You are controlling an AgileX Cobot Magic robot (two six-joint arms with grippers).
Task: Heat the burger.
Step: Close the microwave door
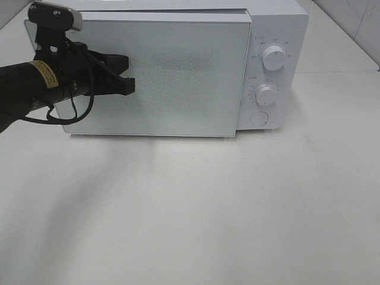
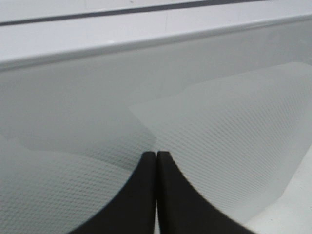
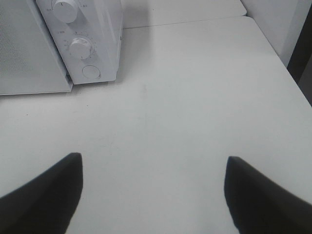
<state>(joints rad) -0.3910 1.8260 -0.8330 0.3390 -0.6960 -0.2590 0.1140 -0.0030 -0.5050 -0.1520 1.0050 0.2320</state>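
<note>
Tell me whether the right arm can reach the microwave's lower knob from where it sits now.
Probably yes. The right gripper hangs open over the table, nothing lies between it and the lower knob, and the left gripper is away at the door.

A: microwave door (image 1: 160, 77)?
B: Glossy, smooth, glass look, fine dotted mesh; knobs (image 1: 274, 57) at its 3 o'clock, smooth white plastic.
A: table (image 1: 208, 214)?
B: Matt white, smooth; left gripper (image 2: 156, 157) matt black plastic.

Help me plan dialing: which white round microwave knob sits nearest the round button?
The lower white round knob, just above the round white button; the upper knob sits higher.
</note>
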